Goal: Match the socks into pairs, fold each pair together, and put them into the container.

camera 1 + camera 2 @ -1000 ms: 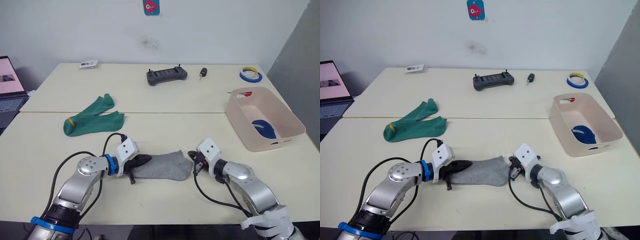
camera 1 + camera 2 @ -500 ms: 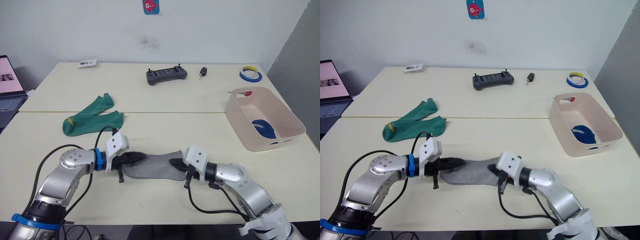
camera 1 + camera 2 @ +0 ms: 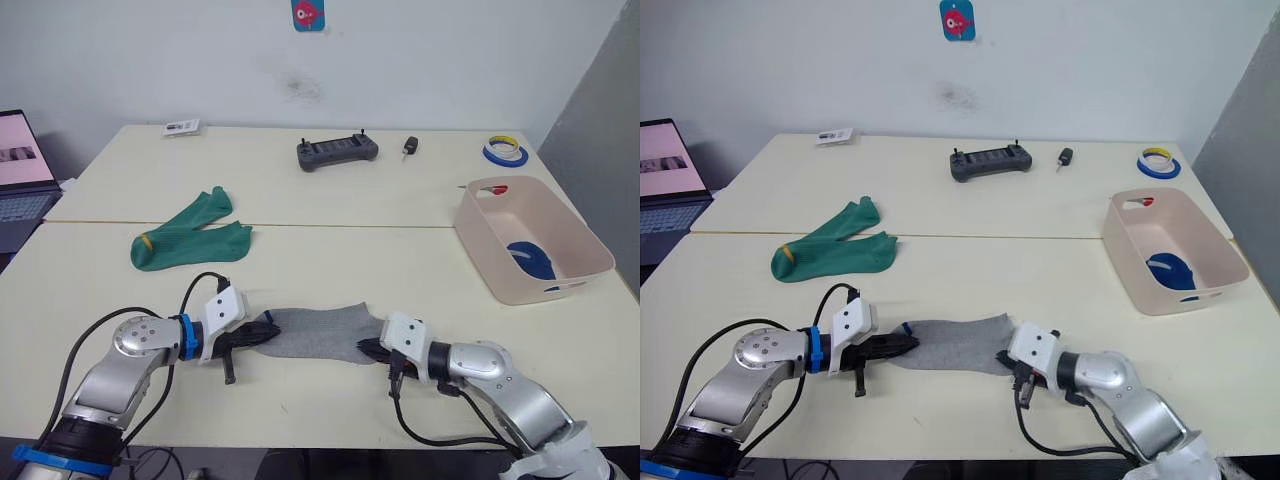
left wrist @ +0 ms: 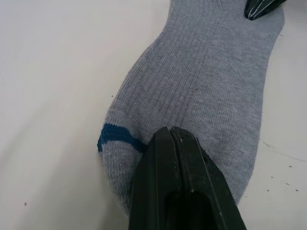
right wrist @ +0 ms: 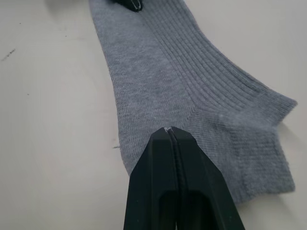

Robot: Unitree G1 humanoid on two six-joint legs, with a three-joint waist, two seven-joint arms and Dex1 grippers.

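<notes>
1. Nearest the table's front edge, the left gripper (image 3: 262, 331) is clamped on the toe end of the grey socks (image 3: 318, 332), its fingers (image 4: 184, 187) pressed together just past the blue toe stripe (image 4: 117, 137).

2. At the other end, the right gripper (image 3: 366, 347) pinches the cuff end of the same grey fabric, its black fingers (image 5: 180, 184) closed on it. The pair lies flat and stretched between the two arms.

3. The step in hand looks like folding the grey pair. It would go best if both grips hold while one end is carried over the other, edges aligned, and the fabric stays low to the table so that the layers don't slip apart.

4. Further back on the left, the green socks (image 3: 188, 241) lie overlapped and untouched, a yellow tip showing at one end.

5. On the right, the container (image 3: 575, 232) sits well apart from the grey pair, with dark blue socks (image 3: 530, 258) already in its bottom.

6. Along the far side lie a small card (image 3: 181, 127), a dark handheld controller (image 3: 337, 152), a small black key fob (image 3: 410, 147) and a roll of blue tape (image 3: 501, 152). A laptop (image 3: 24, 168) stands open at the left edge.

7. No brand or writing can be read: the card's print and the red and blue sticker (image 3: 305, 14) on the wall are too small to make out.
</notes>
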